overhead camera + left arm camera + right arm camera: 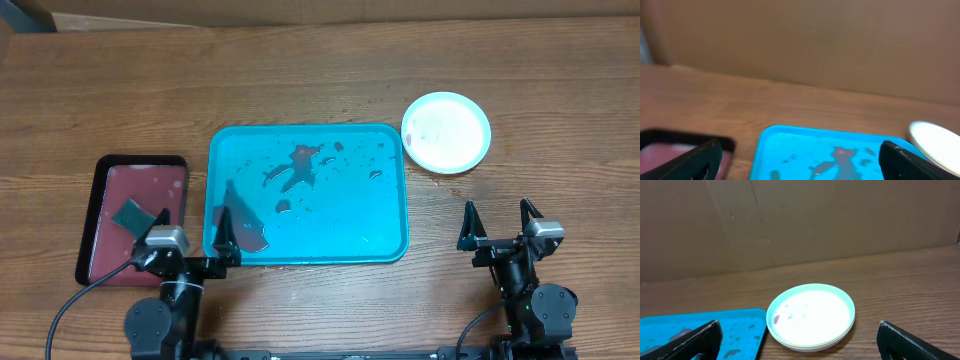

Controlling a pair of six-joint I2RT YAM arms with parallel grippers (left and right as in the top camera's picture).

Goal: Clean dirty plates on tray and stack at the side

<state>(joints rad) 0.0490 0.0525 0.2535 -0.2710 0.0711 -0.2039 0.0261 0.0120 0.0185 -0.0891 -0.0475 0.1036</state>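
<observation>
1. Your left gripper hangs wide open, holding nothing. Ahead and to its left lies a black-rimmed red tray with a green sponge on it.
2. The blue tray, wet and smeared reddish-brown, lies ahead and to the right of that gripper, with its near left corner between the fingers.
3. The plates sit stacked on the table, ahead of your right gripper and slightly to its left. Faint reddish specks show on the top plate.
4. Your right gripper is spread wide and holds nothing.
</observation>
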